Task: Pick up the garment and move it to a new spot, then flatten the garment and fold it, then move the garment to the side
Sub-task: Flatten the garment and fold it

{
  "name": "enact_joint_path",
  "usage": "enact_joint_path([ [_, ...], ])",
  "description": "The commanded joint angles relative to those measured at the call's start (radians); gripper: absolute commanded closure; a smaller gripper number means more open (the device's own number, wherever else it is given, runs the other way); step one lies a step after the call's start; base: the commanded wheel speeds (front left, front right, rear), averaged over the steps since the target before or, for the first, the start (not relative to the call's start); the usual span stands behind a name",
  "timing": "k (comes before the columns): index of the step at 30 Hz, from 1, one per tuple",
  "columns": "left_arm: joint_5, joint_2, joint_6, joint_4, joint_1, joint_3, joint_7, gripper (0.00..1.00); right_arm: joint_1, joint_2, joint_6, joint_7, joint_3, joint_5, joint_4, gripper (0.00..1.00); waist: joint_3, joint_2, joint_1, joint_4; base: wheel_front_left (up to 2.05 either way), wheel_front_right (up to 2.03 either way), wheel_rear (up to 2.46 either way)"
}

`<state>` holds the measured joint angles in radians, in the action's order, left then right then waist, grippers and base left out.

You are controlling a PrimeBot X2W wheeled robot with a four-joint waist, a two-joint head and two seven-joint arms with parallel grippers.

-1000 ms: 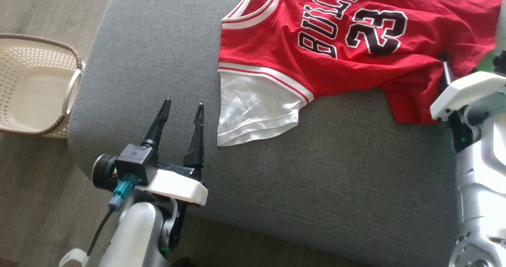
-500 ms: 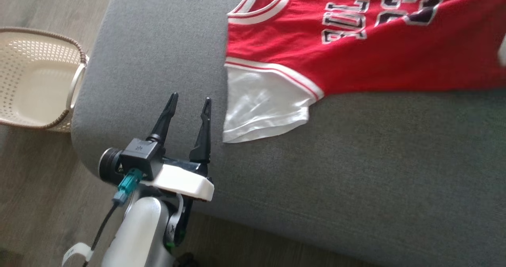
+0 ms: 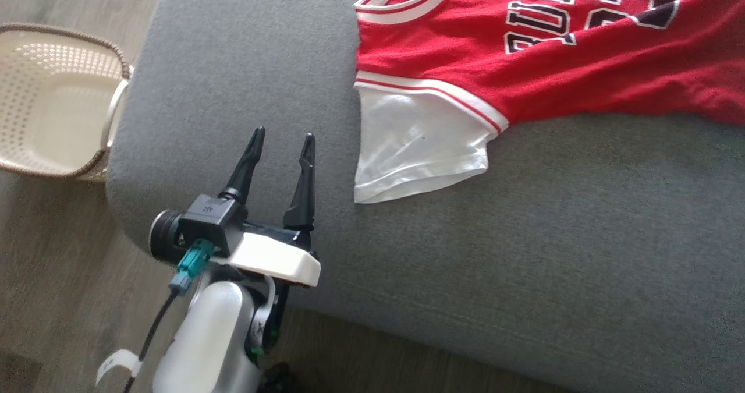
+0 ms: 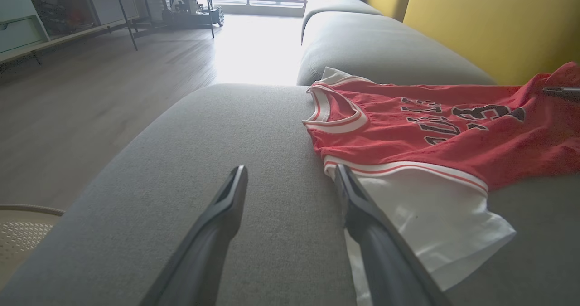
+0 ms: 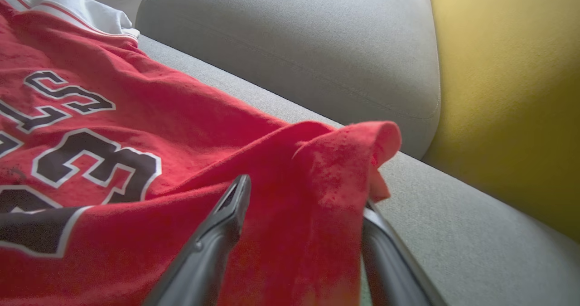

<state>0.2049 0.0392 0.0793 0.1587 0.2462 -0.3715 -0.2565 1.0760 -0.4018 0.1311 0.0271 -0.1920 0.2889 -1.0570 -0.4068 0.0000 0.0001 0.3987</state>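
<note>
Red knit garment [image 3: 524, 61], white-trimmed, with black lettering, the number 23 and a white sleeve. It lies spread face up on the grey sofa seat [image 3: 465, 253], and the white sleeve points toward the seat's front edge.

Left gripper [image 3: 284, 134]: hovers over the seat's front left corner with its fingers apart and nothing between them. It is just beside the white sleeve; it does not touch the sleeve.

Right gripper [image 5: 304, 191]: low over the seat's right part, near the yellow back cushion [image 5: 507, 93]. Its fingers are apart. A raised fold of the garment's red edge stands between them and drapes over one finger, but it is not pinched.

Cream perforated basket [image 3: 52, 55]: on the wood floor [image 3: 52, 265], just beside the seat's left end.
</note>
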Motion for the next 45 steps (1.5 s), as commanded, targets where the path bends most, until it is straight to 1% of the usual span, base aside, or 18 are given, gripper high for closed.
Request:
enact_joint_path([
  [1, -0.004, 0.011, 0.003, -0.028, 0.029, 0.044, -0.005, 0.00, 0.020, 0.015, 0.000, 0.022, 0.009, -0.007, 0.020, 0.00, 0.014, 0.0000, -0.0001, -0.017, 0.00, 0.00, 0.00],
  [4, -0.013, 0.011, 0.000, -0.027, 0.029, 0.063, -0.005, 0.00, -0.017, 0.027, 0.000, 0.066, 0.031, 0.033, 0.027, 0.00, 0.039, 0.0000, -0.0001, -0.050, 0.00, 0.00, 0.00],
  [5, -0.016, 0.011, -0.002, -0.026, 0.027, 0.071, -0.005, 0.00, -0.031, 0.041, 0.000, 0.084, 0.041, 0.041, 0.031, 0.00, 0.048, 0.0000, -0.0001, -0.064, 0.00, 0.00, 0.00],
  [11, -0.032, 0.011, -0.015, -0.020, 0.005, 0.114, -0.005, 0.00, -0.131, 0.127, 0.000, 0.171, 0.017, 0.011, 0.090, 0.00, 0.116, 0.0000, -0.0001, -0.148, 0.00, 0.00, 0.00],
  [14, -0.021, 0.011, -0.021, -0.014, -0.018, 0.140, -0.005, 0.00, -0.215, 0.176, 0.000, 0.197, 0.001, -0.007, 0.146, 0.00, 0.158, 0.0000, -0.0001, -0.185, 0.00, 0.00, 0.00],
  [19, -0.020, 0.011, -0.026, 0.000, -0.074, 0.196, -0.005, 0.00, -0.403, 0.272, 0.000, 0.217, -0.020, -0.054, 0.267, 0.00, 0.232, 0.0000, -0.0001, -0.244, 0.00, 0.00, 0.00],
  [24, -0.022, 0.011, -0.031, 0.006, -0.119, 0.236, -0.005, 0.00, -0.580, 0.331, 0.000, 0.216, -0.036, -0.112, 0.408, 0.00, 0.270, 0.0000, -0.0001, -0.292, 0.00, 0.00, 0.00],
  [28, -0.027, 0.011, -0.039, 0.016, -0.139, 0.254, -0.005, 0.00, -0.690, 0.349, 0.000, 0.204, -0.044, -0.173, 0.511, 0.00, 0.284, 0.0000, -0.0001, -0.319, 0.00, 0.00, 0.00],
  [32, -0.029, 0.011, -0.043, 0.044, -0.147, 0.261, -0.005, 0.00, -0.765, 0.351, 0.000, 0.185, -0.002, -0.259, 0.571, 0.00, 0.288, 0.0000, -0.0001, -0.335, 0.00, 0.00, 0.00],
  [38, -0.013, 0.011, -0.044, 0.114, -0.144, 0.255, -0.005, 0.00, -0.801, 0.351, 0.000, 0.160, 0.032, -0.312, 0.646, 0.00, 0.277, 0.0000, -0.0001, -0.347, 0.00, 0.00, 0.00],
  [41, 0.011, 0.011, -0.061, 0.178, -0.134, 0.239, -0.005, 0.00, -0.806, 0.351, 0.000, 0.150, 0.041, -0.323, 0.677, 0.00, 0.268, 0.0000, -0.0001, -0.350, 0.00, 0.00, 0.00],
  [42, 0.011, 0.011, -0.061, 0.178, -0.134, 0.239, -0.005, 0.00, -0.806, 0.351, 0.000, 0.150, 0.041, -0.323, 0.677, 0.00, 0.268, 0.0000, -0.0001, -0.350, 0.00, 0.00, 0.00],
  [45, 0.034, 0.011, -0.073, 0.239, -0.121, 0.207, -0.005, 0.00, -0.808, 0.351, 0.000, 0.144, 0.042, -0.330, 0.698, 0.00, 0.257, 0.0000, -0.0001, -0.351, 0.00, 0.00, 0.00],
])
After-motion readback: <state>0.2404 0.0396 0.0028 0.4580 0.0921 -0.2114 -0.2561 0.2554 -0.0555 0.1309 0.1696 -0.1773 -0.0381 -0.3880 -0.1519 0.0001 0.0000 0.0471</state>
